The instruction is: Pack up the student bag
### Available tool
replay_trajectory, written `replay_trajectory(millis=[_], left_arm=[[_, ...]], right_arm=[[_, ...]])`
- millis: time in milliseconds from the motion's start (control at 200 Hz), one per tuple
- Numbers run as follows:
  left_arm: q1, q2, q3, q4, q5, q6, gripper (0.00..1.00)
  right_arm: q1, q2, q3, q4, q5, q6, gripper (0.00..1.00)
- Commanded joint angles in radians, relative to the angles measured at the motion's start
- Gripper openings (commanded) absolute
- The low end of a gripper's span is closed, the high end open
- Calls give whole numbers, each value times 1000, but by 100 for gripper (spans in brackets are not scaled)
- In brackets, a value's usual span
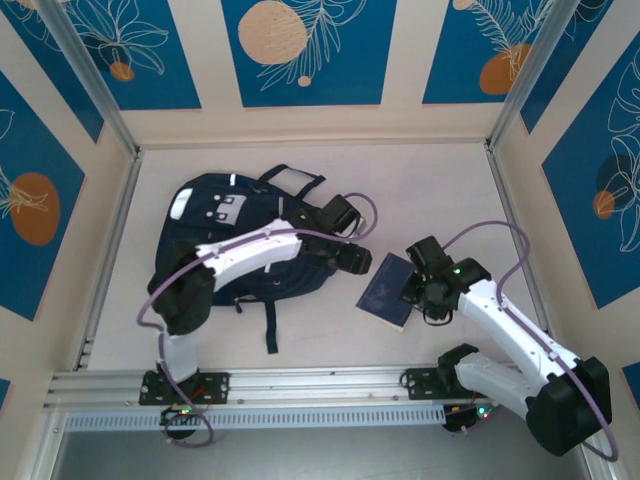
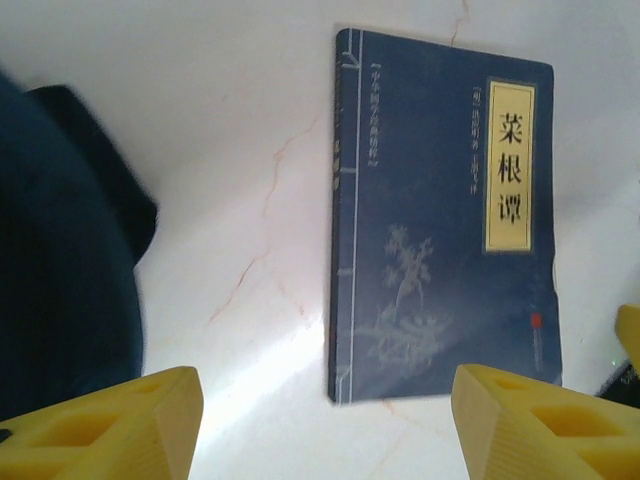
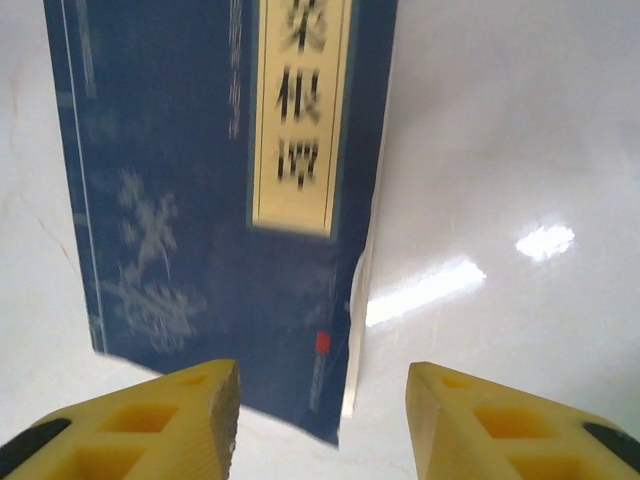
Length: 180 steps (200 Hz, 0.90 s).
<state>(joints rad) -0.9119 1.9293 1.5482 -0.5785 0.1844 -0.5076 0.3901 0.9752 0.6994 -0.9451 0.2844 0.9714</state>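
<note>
Student bag [image 1: 255, 200] left of left pincer [image 2: 325, 410]; blue book [image 2: 440, 220] ahead on bench [image 2: 250, 150]; right pincer [image 3: 320, 400] over book's corner; both spread.

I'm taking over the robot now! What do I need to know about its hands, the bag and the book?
Left gripper: open, empty, hovering over the table near the blue book.
Right gripper: open, empty, above one corner of the book.
Student bag: lying on the table, to the left of the book.
Done: nothing I can see; the book is not packed, and the bag's inside is hidden.
Left: get the book into the bag.
</note>
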Motion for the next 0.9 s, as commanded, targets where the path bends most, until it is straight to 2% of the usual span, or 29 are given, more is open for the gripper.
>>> replay_trajectory(millis=[0, 90, 195, 550, 895], left_arm=[[-10, 65, 54, 61, 49, -4, 66], [-15, 119, 79, 100, 92, -5, 67], [-22, 184, 130, 99, 127, 0, 66], [-26, 314, 193, 61, 125, 8, 65], [-33, 368, 212, 97, 279, 5, 64]], right_arm=[[-119, -17, -58, 135, -68, 12, 41], [-224, -13, -141, 282, -166, 43, 34], [-274, 22, -176, 361, -188, 42, 31], [-281, 140, -201, 402, -178, 22, 30], [-272, 221, -191, 420, -179, 4, 29]])
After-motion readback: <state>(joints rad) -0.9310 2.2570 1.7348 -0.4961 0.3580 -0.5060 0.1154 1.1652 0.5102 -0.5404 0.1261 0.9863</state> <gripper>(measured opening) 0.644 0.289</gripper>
